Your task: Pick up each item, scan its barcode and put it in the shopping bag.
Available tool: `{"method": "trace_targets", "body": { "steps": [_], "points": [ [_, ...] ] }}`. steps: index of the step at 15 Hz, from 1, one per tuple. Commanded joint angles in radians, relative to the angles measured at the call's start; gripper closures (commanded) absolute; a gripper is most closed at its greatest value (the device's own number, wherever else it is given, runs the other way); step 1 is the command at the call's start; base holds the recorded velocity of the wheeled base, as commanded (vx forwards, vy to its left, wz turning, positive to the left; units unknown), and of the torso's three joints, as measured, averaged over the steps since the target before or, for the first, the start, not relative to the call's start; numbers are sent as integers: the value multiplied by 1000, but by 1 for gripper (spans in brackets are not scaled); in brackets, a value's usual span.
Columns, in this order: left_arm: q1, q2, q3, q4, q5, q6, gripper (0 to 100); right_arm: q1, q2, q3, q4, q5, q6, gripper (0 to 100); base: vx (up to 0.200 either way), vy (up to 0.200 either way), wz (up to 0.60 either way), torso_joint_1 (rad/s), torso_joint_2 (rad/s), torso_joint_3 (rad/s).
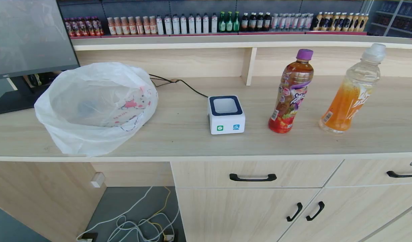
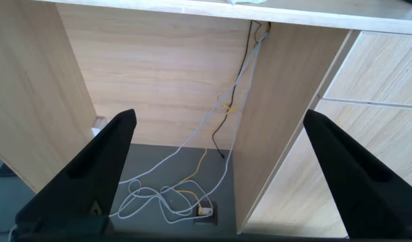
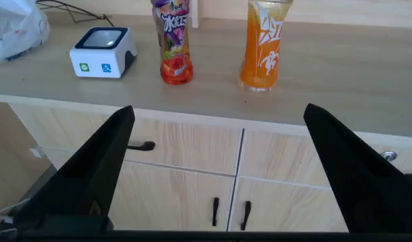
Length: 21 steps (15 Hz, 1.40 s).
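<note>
The purple-capped tea bottle point(image 1: 291, 92) and the orange drink bottle point(image 1: 350, 90) stand upright on the counter point(image 1: 192, 141), right of the barcode scanner point(image 1: 226, 114). The shopping bag point(image 1: 95, 107) sits far left. The left gripper point(image 2: 219, 114) and the right gripper point(image 3: 219, 111) wait on the near side with fingers wide apart and empty. A sideways bump while grasping could tip these tall bottles.

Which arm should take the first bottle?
Right. The purple-capped bottle and the orange bottle both stand to the robot's right of the scanner, and the open right gripper faces them. The left gripper, also open, points under the counter at cables.
</note>
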Motion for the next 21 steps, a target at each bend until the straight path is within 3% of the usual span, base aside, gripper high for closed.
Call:
{"method": "trace_targets", "body": {
  "steps": [1, 3, 7, 9, 12, 21],
  "points": [
    [1, 0, 0, 0, 0, -1, 0, 52, 274, -16, -200, 0, -31, 0, 0, 0, 0, 0, 0, 0],
    [1, 0, 0, 0, 0, 1, 0, 87, 412, -17, -366, 1, -31, 0, 0, 0, 0, 0, 0, 0],
    [1, 0, 0, 0, 0, -1, 0, 199, 576, -54, -508, 1, -72, 0, 0, 0, 0, 0, 0, 0],
    [1, 0, 0, 0, 0, -1, 0, 236, 777, -74, -804, -9, -94, 0, 0, 0, 0, 0, 0, 0],
    [1, 0, 0, 0, 0, -1, 0, 240, 989, -88, -1068, -49, -92, 0, 0, 0, 0, 0, 0, 0],
    [1, 0, 0, 0, 0, -1, 0, 331, 1056, -62, -1124, -69, -63, 0, 0, 0, 0, 0, 0, 0]
  ]
}}
